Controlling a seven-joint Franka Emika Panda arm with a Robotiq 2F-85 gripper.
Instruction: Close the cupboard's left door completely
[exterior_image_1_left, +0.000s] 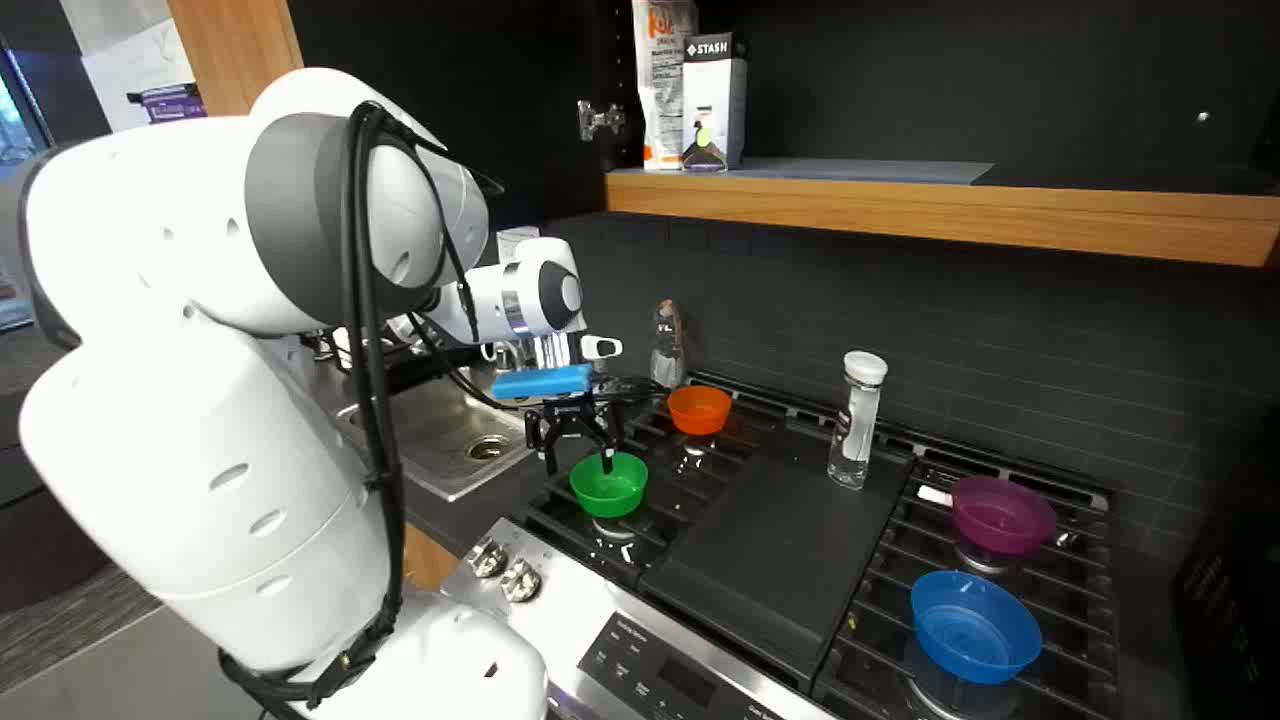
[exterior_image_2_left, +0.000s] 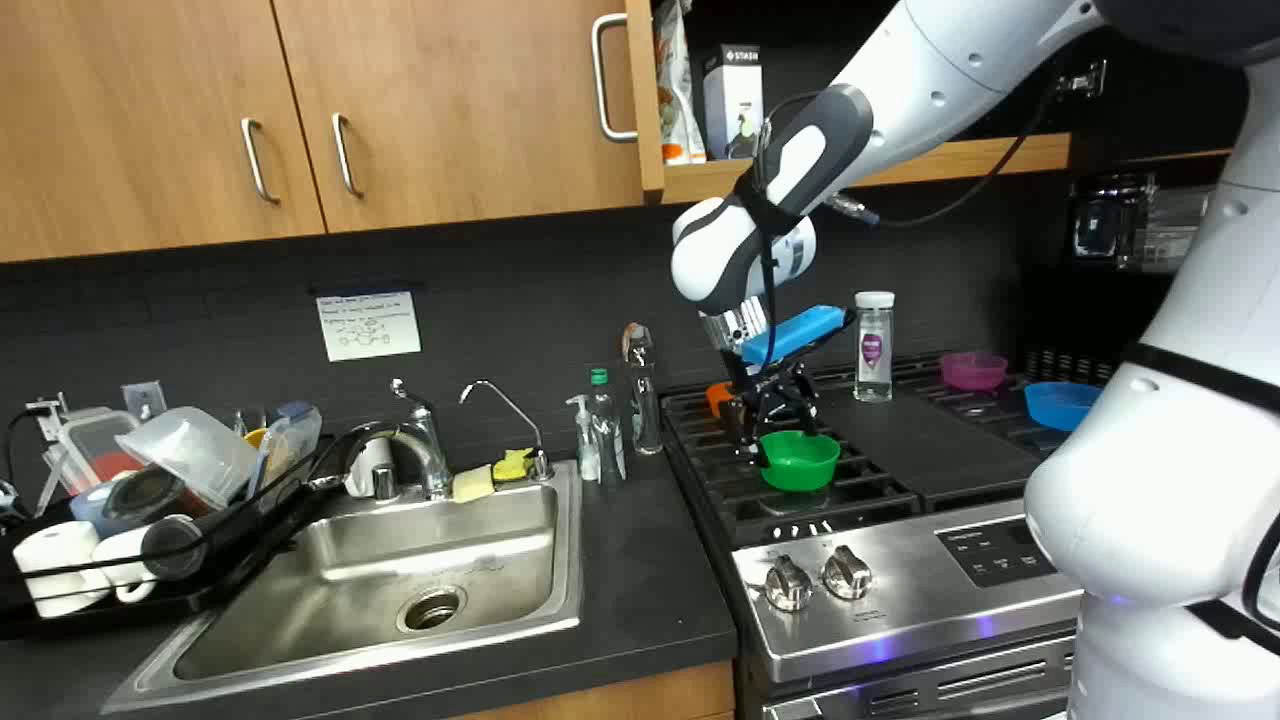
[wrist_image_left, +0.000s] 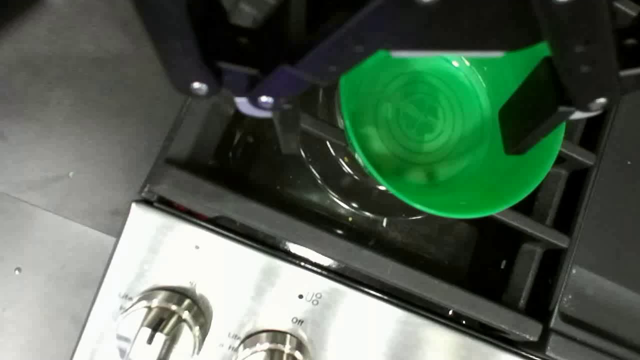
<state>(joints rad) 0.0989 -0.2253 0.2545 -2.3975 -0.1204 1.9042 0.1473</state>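
Fingers (wrist_image_left: 530, 111) spread; silver handle (exterior_image_2_left: 600, 80) on left door (exterior_image_2_left: 622, 85) (open) in exterior view, not wrist.

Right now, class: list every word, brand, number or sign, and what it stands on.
"STASH": box in the cupboard.
"Off": stove's steel knob panel.
"Lite": same panel, beside each knob.
Too small or blurred: wall note, bag, white-capped bottle's label, purple box, control panel, other knob-panel marks.
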